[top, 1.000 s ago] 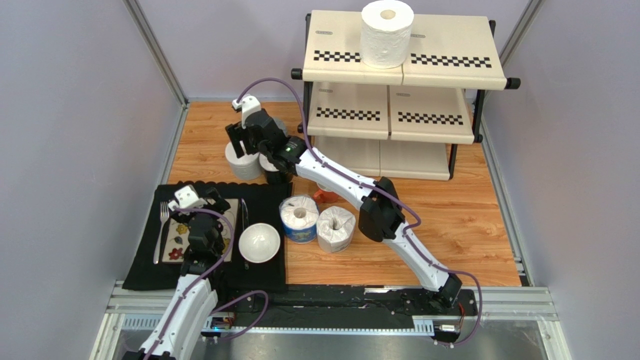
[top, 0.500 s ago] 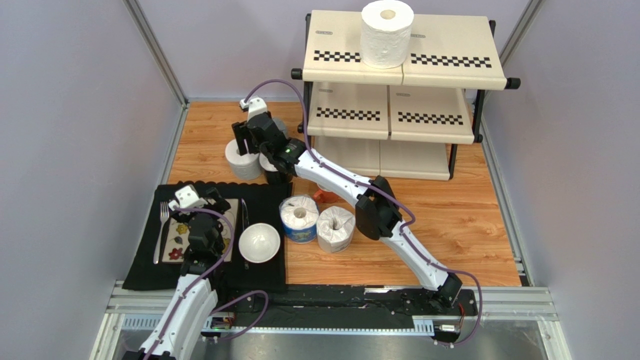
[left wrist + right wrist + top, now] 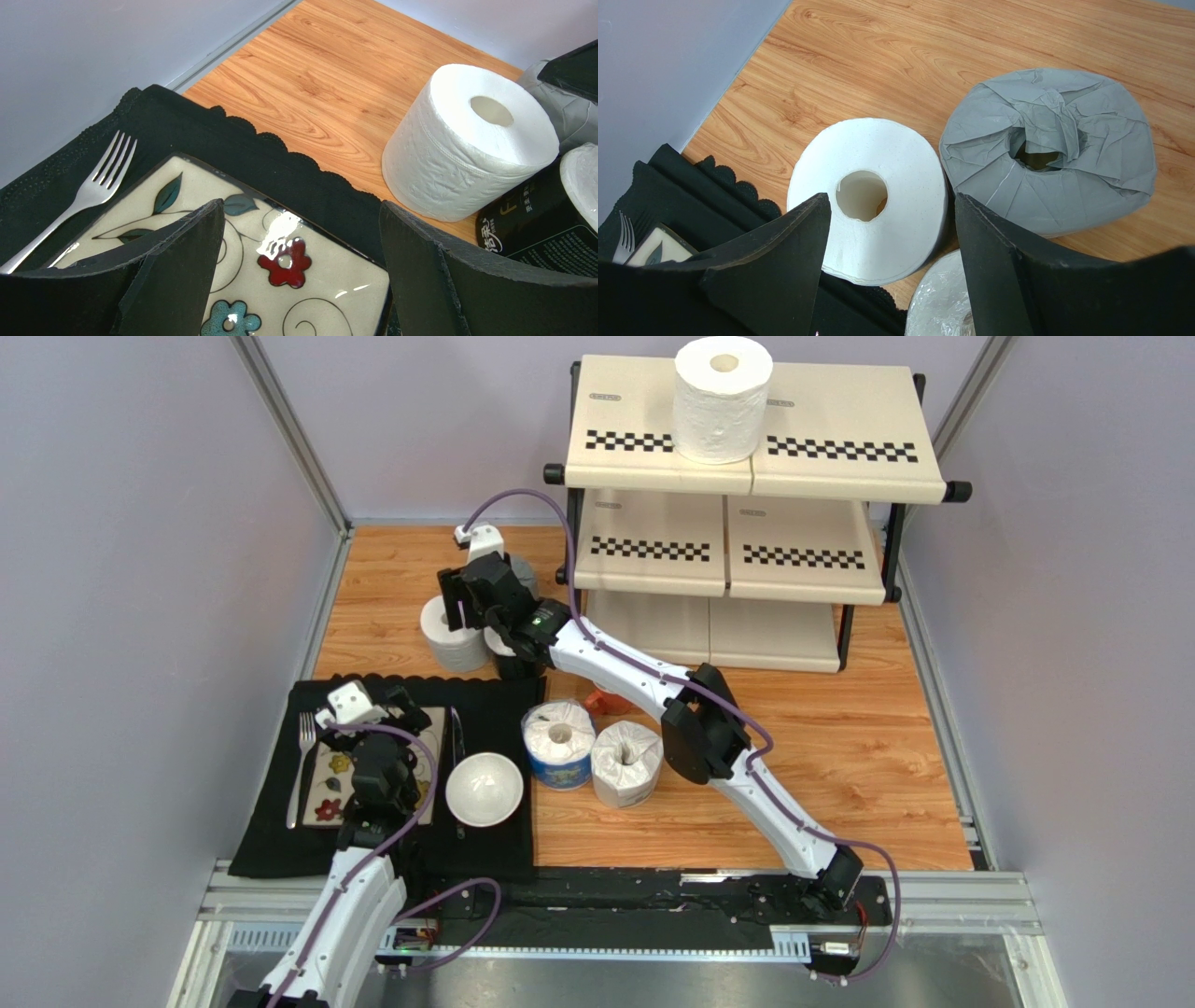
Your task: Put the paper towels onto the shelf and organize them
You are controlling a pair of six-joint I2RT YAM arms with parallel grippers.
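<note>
The shelf (image 3: 842, 469) stands at the far edge of the tabletop (image 3: 870, 742), toward the right side. On its top tier stands one upright white roll (image 3: 723, 399) with an open core.

Near the far left corner there is a plain white roll (image 3: 868, 196), upright, with embossed paper. A grey roll (image 3: 1053, 147) in wrinkled wrapping is just beside it. A black-wrapped roll (image 3: 533, 224) with a clear top is close on the near side. Around the middle of the tabletop, a blue roll (image 3: 560, 745) and a clear-wrapped one (image 3: 626, 763) stand side by side.

The right end effector (image 3: 889, 210) hangs over the plain white roll, its fingers apart and not clamped on it. The left end effector (image 3: 302, 210) has its fingers wide apart above a flowered plate (image 3: 323, 280) on a black mat (image 3: 267, 168) by the near left corner.
</note>
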